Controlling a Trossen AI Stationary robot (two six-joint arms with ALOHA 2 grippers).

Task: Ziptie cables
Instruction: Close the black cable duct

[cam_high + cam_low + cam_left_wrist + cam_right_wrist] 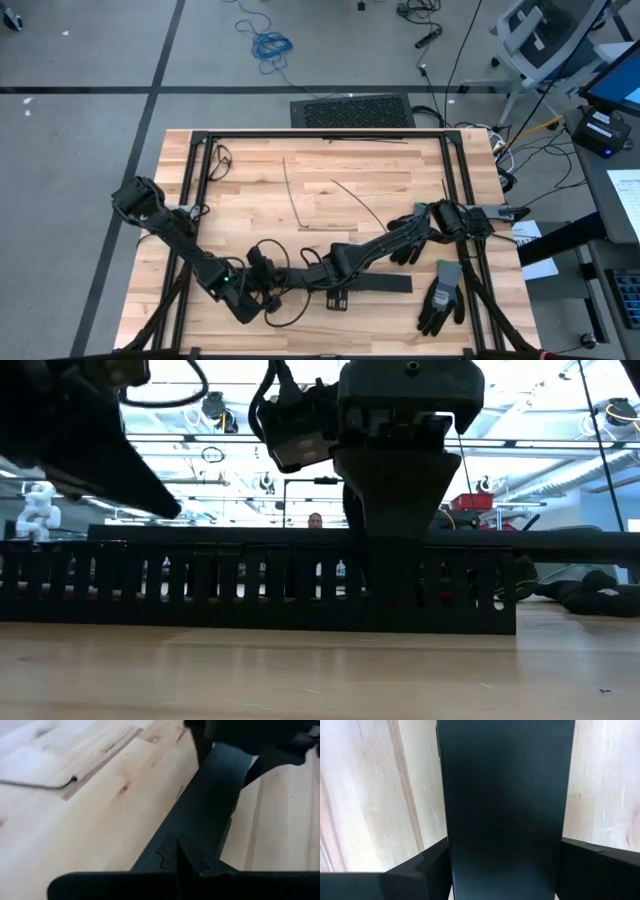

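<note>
1. The right gripper is down over the black slotted strip near the front edge of the wooden table; in the right wrist view its two fingers stand wide, one on each side of the strip's flat black top, straddling it
2. Whether those fingers press the strip's sides or merely flank them cannot be told
3. The left gripper sits over the strip, its fingers clenched together with nothing visible between them; the tips lie at or just above the strip's surface
4. In the low view the strip runs across the table as a long slotted black wall, and the right gripper comes down onto it from above
5. The cables, the bundle of coloured wires, cannot be made out in any view
6. Single thin dark strands lie loose on the tabletop behind the arms, well apart from the strip
7. A grey and black work glove lies on the table to the right of the strip, near the front right corner
8. A person shows far off in the room beyond the table
</note>
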